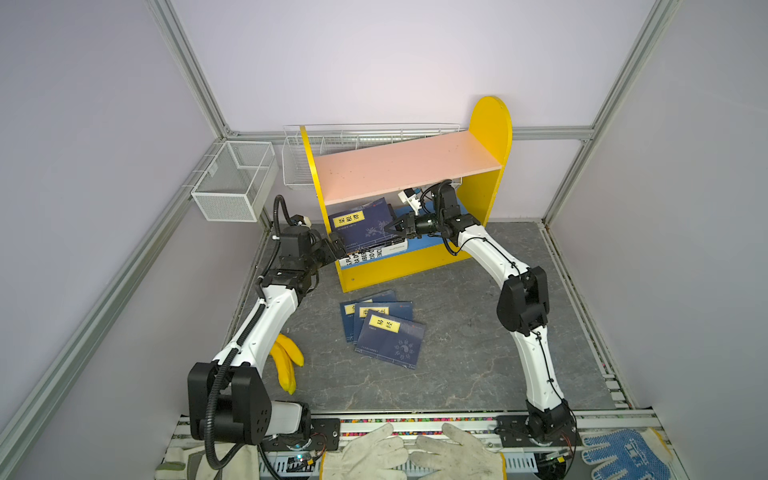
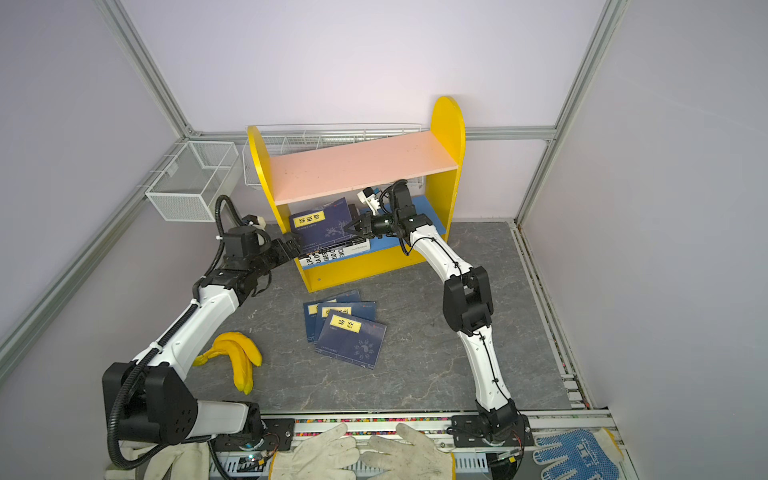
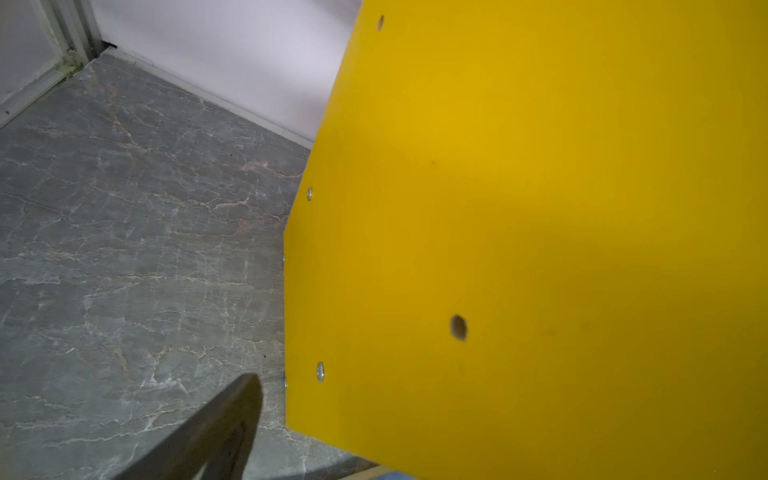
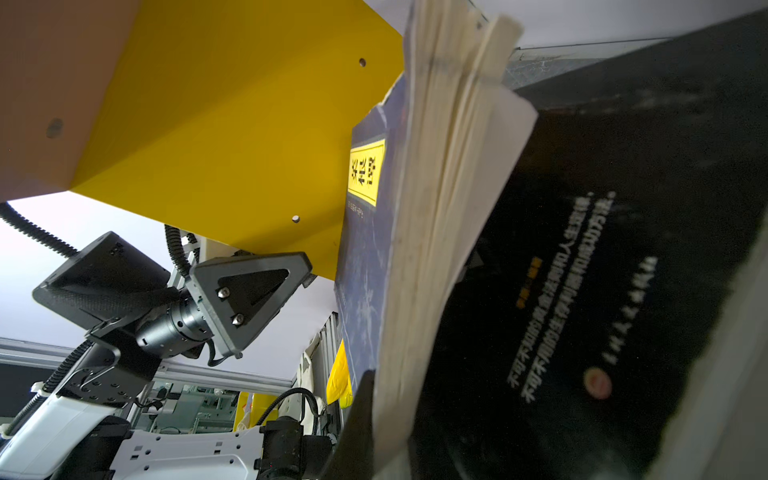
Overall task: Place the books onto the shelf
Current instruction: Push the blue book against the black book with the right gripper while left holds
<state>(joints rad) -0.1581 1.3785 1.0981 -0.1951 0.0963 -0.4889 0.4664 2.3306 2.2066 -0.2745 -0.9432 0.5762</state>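
Now my right gripper [image 1: 394,228] clenches the edge of the top navy book [image 1: 357,226], on the stack on the shelf's [image 1: 490,137] blue lower board [image 2: 432,212]. My left gripper [image 1: 337,246] stands spread wide beside the yellow side panel [image 3: 519,208]. Three navy books [image 1: 386,332] lie overlapping on the table [image 1: 457,353].

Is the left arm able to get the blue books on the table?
Probably yes. The left gripper is open and empty beside the shelf, the three navy books lie uncovered on the table, and the bananas sit off to one side.
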